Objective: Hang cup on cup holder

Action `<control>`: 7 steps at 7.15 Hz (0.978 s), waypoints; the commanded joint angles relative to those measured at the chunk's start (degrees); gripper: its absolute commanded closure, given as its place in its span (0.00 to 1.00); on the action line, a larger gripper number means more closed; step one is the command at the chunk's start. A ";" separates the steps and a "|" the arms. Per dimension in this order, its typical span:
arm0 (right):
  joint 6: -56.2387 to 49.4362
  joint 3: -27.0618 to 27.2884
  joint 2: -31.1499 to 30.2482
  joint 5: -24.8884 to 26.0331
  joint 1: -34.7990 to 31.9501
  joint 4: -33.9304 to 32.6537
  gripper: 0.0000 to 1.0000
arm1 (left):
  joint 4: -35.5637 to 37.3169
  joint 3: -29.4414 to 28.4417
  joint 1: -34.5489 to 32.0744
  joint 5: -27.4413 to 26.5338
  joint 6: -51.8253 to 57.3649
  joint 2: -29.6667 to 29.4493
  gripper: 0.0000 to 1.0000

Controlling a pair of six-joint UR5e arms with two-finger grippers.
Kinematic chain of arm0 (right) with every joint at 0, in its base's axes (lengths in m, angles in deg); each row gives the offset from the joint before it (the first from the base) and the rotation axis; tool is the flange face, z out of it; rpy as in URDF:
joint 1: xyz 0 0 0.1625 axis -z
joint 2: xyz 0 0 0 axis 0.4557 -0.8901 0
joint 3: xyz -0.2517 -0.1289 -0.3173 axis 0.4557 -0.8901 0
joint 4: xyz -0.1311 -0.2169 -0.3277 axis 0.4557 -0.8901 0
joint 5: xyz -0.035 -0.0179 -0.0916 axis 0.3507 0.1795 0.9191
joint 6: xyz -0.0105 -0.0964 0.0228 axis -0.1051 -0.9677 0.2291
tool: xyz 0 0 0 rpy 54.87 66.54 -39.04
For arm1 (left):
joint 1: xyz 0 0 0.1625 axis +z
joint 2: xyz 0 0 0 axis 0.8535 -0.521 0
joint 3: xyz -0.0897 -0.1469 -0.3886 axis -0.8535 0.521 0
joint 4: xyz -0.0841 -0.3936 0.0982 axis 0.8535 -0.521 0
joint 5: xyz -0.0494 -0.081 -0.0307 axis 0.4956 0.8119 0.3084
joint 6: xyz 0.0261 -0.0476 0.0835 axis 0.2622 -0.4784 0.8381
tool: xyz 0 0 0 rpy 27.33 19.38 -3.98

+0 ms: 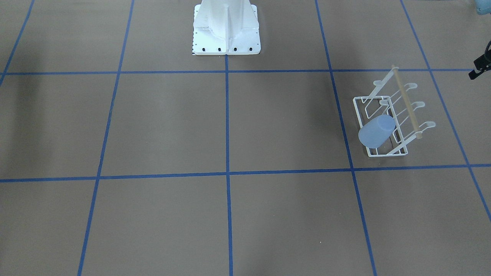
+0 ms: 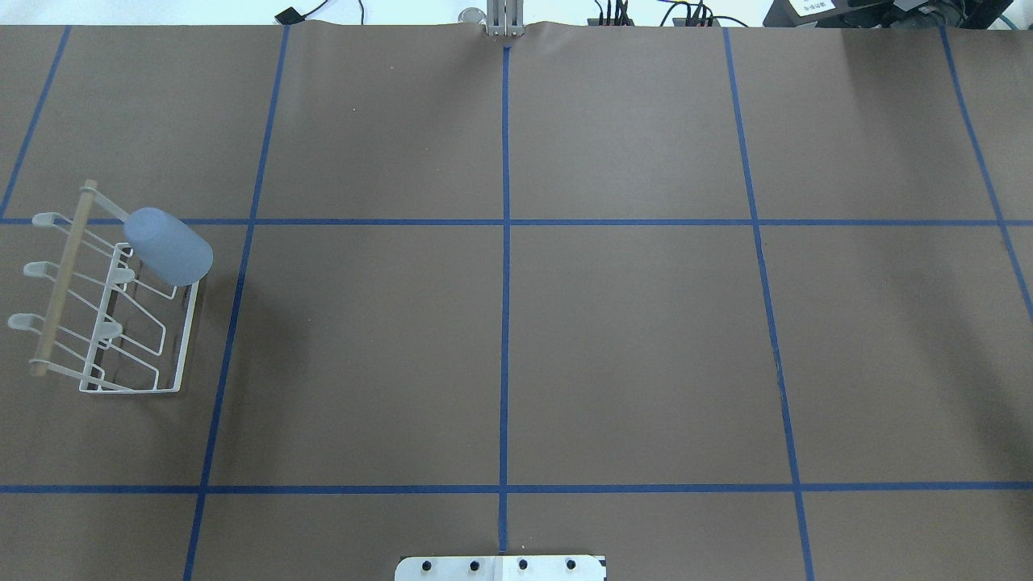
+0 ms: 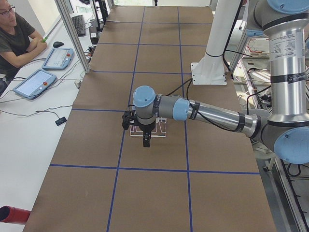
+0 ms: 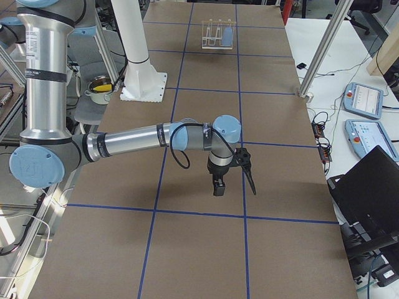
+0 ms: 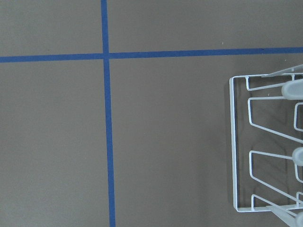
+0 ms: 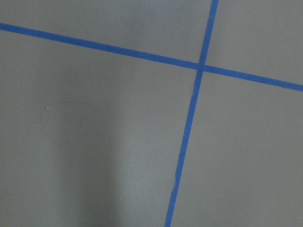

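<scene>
looks done: pale blue tumbler [image 2: 168, 246] sits tilted on a prong of white wire rack [image 2: 187, 339], just below left pincer [image 3: 137, 131]. cannot tell jaw opening on left or right pincer [image 4: 232, 184]. next, probably only keep clear.

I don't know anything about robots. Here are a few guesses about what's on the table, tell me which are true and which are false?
1. The cup rests tilted on the cup holder. True.
2. The cup is red. False: it is pale blue.
3. A gripper is clamped on the cup. False: in the overhead view it hangs on the rack with nothing else touching it.
4. The cup holder stands on the robot's left side of the table. True.
5. Every prong carries a cup. False: there is only one cup, at one end of the rack, and the other prongs are bare.
</scene>
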State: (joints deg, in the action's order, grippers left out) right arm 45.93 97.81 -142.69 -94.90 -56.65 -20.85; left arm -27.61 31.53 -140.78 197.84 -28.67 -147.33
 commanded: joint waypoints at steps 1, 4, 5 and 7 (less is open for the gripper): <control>-0.14 -0.20 0.01 0.03 0.08 0.00 0.00 | -0.01 0.54 0.01 0.15 -0.26 0.18 0.02; 0.65 -0.28 -0.26 -0.06 0.00 -0.09 0.00 | -0.54 0.89 0.01 0.33 -0.26 0.09 0.02; 0.74 -0.37 -0.52 -0.23 0.00 -0.09 0.00 | -0.54 0.81 0.01 0.24 -0.35 0.09 0.02; 2.39 -0.37 -0.87 -2.07 -0.09 -0.18 0.00 | -0.54 0.89 0.01 0.33 -0.35 0.00 0.02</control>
State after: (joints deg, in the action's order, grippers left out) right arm 47.01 97.42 -143.36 -95.84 -56.67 -20.99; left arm -28.14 32.39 -140.78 198.15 -29.01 -147.29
